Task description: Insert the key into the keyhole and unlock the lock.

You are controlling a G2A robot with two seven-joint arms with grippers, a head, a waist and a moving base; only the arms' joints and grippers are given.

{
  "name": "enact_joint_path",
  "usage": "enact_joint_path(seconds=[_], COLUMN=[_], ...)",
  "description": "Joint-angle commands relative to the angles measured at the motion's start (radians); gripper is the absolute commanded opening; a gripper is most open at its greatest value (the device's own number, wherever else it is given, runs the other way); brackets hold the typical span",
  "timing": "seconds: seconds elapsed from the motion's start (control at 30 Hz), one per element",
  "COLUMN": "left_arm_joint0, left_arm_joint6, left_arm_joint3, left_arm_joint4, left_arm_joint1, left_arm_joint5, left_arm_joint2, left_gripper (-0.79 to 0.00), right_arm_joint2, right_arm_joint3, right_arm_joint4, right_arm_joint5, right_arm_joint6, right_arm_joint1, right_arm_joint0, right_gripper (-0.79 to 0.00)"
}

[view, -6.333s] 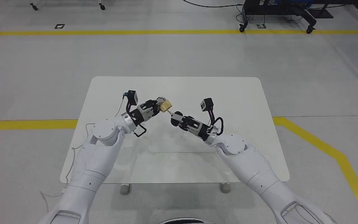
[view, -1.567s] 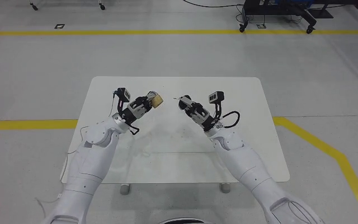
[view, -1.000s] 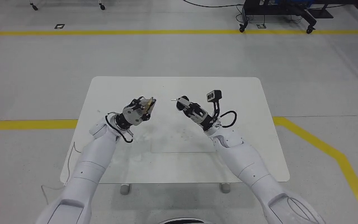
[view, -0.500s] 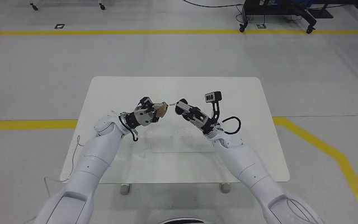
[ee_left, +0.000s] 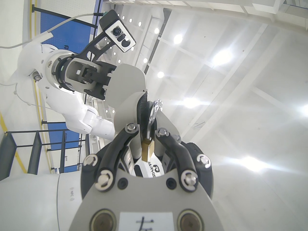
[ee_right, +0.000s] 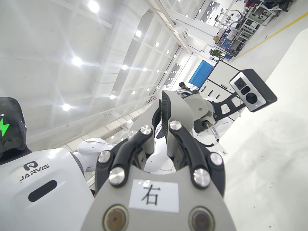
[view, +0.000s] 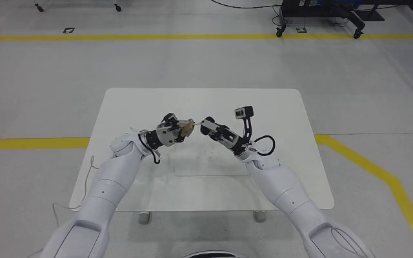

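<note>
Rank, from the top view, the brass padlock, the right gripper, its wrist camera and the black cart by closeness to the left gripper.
1. Padlock: held in the left gripper.
2. Right gripper: just across, facing it.
3. Wrist camera: behind that gripper, on the right arm.
4. Black cart: on the floor, beyond the table.

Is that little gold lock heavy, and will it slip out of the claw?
Probably heavy for its size: the lock looks like solid brass. It seems stiff, unbent where the left claw pinches it. Its smooth metal might slip when twisted.
</note>
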Motion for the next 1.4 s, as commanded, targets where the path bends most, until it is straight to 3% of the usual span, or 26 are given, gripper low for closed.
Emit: enact_joint_path(seconds=[0.0,0.93,1.17,1.27,1.37], left_arm_joint0=[0.001,0.018,0.027,0.042,0.069], left_arm_joint6=[0.0,0.045,0.164,0.257,0.329], left_arm_joint3=[-0.001,-0.032,-0.049,-0.083,-0.139], left_arm_joint4=[0.001,0.005,0.077,0.157,0.221], left_arm_joint1=[0.0,0.001,0.012,0.022,0.029], left_arm_joint5=[-0.001,-0.026,-0.164,-0.256,-0.286], left_arm_joint2=[0.0,-0.018,-0.06,-0.085,-0.097], left_gripper=[-0.785,-0.785,-0.785,-0.785,-0.785], right_arm_joint2=[-0.003,-0.014,0.025,0.052,0.078], right_arm_joint3=[0.002,-0.007,-0.034,-0.049,-0.081], right_arm_joint4=[0.0,-0.116,-0.098,-0.111,-0.134], right_arm_joint5=[-0.002,-0.005,-0.031,-0.018,0.013], right_arm_joint6=[0.006,0.05,0.048,0.032,0.012], right_arm_joint1=[-0.001,0.012,0.027,0.038,0.049], right_arm_joint0=[0.001,-0.008,-0.042,-0.067,-0.096], right_gripper=[-0.785,-0.785,-0.785,-0.785,-0.785])
